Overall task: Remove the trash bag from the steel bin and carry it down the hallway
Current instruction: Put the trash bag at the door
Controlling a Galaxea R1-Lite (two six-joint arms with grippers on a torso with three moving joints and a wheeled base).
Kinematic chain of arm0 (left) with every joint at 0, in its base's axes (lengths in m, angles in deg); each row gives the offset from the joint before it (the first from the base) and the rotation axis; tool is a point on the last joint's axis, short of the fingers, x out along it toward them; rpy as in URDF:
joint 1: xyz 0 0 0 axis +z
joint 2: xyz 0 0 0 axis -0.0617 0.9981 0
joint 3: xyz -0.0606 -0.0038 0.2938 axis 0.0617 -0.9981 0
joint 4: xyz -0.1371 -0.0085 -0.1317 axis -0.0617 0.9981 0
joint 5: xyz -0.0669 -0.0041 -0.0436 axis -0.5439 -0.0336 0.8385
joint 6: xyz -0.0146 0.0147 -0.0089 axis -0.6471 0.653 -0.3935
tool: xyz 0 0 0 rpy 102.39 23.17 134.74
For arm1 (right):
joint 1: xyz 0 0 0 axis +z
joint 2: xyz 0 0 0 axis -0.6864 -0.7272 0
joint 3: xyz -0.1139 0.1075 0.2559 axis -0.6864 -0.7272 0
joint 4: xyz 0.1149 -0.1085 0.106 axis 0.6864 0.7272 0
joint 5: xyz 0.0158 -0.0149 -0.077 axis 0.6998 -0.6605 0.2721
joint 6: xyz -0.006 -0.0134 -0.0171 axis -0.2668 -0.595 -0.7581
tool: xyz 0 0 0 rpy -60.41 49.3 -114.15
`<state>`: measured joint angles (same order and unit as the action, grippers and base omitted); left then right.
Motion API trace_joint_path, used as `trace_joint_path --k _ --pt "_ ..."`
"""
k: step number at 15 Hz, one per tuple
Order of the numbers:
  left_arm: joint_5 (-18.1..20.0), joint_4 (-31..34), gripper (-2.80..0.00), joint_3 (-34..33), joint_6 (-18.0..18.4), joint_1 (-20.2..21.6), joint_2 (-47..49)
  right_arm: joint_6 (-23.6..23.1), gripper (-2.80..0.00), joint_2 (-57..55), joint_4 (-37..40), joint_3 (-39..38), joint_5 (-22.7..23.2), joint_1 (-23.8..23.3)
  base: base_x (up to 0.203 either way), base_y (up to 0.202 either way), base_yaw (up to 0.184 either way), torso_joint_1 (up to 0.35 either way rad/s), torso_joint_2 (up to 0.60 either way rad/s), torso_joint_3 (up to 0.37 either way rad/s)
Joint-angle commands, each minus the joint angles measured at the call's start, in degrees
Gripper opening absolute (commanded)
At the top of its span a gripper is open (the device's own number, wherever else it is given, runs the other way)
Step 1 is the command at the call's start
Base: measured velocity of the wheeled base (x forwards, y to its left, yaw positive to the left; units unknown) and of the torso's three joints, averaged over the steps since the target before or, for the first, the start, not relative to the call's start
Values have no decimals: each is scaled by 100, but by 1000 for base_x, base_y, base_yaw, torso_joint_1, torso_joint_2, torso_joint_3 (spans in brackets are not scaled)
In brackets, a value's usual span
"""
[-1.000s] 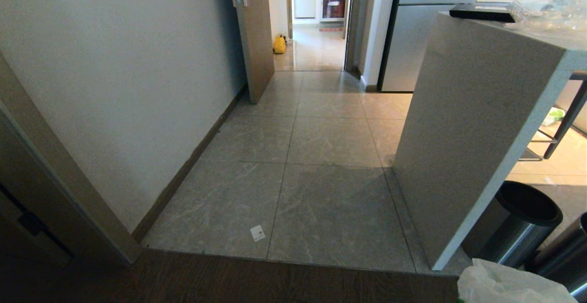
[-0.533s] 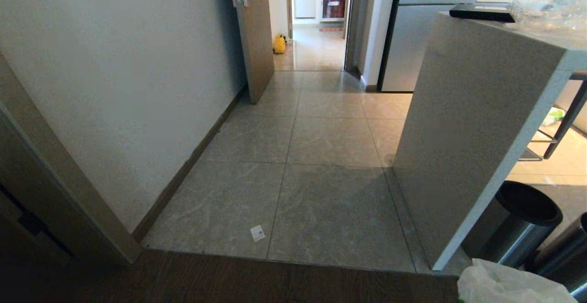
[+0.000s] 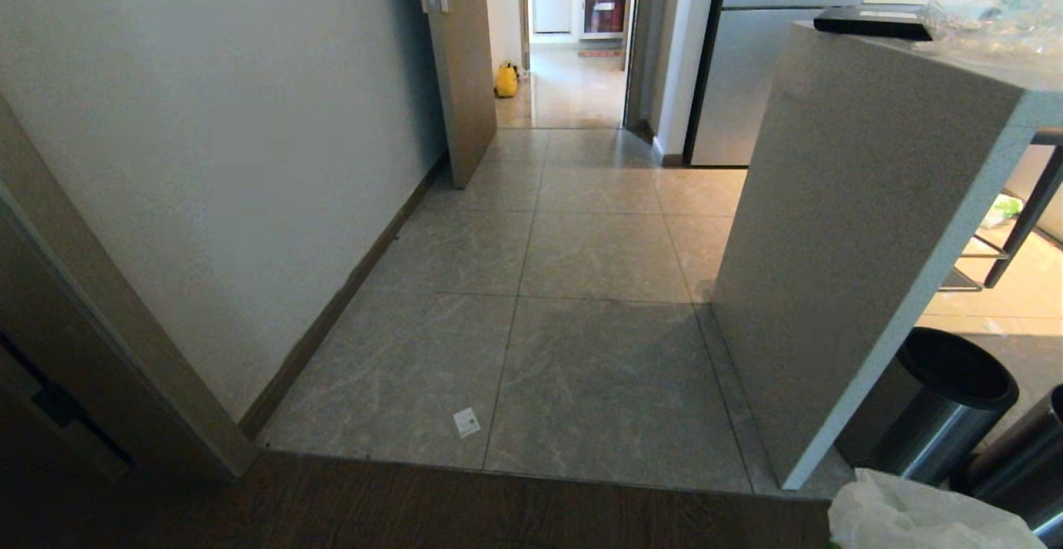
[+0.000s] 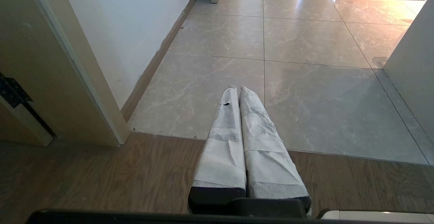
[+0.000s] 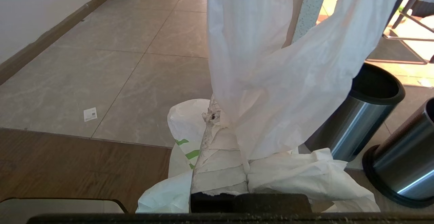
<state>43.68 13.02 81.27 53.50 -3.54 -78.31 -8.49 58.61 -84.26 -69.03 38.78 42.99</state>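
white trash bag (image 5: 271, 81) pinched in closed right pincer (image 5: 215, 115); left pincer (image 4: 237, 90) closed, empty.

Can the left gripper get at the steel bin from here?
Probably not: the left gripper is shut over bare floor, while the steel bin sits on the robot's right, behind the counter's end panel.

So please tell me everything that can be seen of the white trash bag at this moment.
The trash bag is thin, translucent white plastic, crinkled, with green print low on one side. It is out of the steel bin, whose dark opening looks empty beside it. The right gripper is shut on it: one part rises above the fingers and drapes down, the rest bunches around them. In the head view only a white corner shows at the lower right, by the bin.
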Motion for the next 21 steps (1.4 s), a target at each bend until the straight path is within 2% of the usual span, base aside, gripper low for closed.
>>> trace_joint_path --k 1,19,21 --pt "0 2 -280 0 -1 0 9 -3 -280 1 0 0 2 0 0 0 0 0 0 0" --pt "0 -6 -280 0 17 0 0 -3 -280 1 0 0 2 0 0 0 0 0 0 0" --pt "0 -15 -280 0 -2 0 0 -3 -280 1 0 0 2 0 111 0 -3 2 1 4"
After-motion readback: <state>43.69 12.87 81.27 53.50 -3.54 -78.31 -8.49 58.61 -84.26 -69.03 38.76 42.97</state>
